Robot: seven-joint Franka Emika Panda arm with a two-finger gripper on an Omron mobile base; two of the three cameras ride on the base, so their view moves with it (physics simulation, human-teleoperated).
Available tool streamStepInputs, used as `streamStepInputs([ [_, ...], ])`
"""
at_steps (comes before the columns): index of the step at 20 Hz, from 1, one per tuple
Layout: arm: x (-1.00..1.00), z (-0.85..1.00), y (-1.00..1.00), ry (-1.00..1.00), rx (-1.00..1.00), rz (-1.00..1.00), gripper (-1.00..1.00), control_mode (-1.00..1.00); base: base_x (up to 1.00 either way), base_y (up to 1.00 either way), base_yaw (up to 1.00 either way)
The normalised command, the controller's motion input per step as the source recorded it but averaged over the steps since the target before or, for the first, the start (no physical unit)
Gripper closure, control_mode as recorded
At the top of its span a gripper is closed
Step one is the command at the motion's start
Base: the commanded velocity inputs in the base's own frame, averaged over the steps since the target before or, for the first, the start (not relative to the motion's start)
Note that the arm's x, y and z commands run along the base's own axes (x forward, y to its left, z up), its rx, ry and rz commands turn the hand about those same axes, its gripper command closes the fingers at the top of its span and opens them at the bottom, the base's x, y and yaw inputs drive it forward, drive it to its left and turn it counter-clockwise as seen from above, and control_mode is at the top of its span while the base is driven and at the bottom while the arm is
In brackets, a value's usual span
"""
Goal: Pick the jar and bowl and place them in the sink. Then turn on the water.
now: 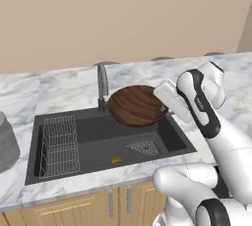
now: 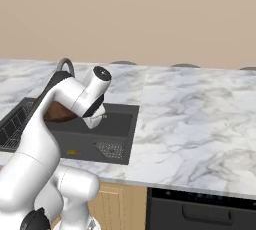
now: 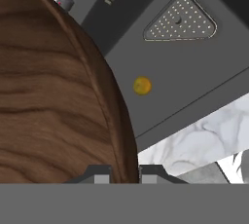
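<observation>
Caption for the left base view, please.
Gripper shut on the wooden bowl's rim, holding it tilted above the sink.

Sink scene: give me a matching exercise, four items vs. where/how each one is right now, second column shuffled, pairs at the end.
Items:
1. bowl
2. jar
3. wire rack
4. gripper

Places/states:
A. lying in the left part of the sink basin
B. standing on the counter to the left of the sink
C. shut on a wooden rim
D. held tilted above the back of the sink, beside the faucet

Pairs: 1-D, 2-B, 3-A, 4-C
</observation>
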Motion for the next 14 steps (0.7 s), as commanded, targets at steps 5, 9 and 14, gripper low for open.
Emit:
streamStepInputs([
  [5, 0.0, 0.0, 0.0, 0.0, 0.0, 0.0, 1.0, 1.0, 0.0, 0.0, 0.0],
  [9, 0.0, 0.0, 0.0, 0.0, 0.0, 0.0, 1.0, 1.0, 0.0, 0.0, 0.0],
  [14, 0.0, 0.0, 0.0, 0.0, 0.0, 0.0, 1.0, 1.0, -0.06, 0.0, 0.1],
])
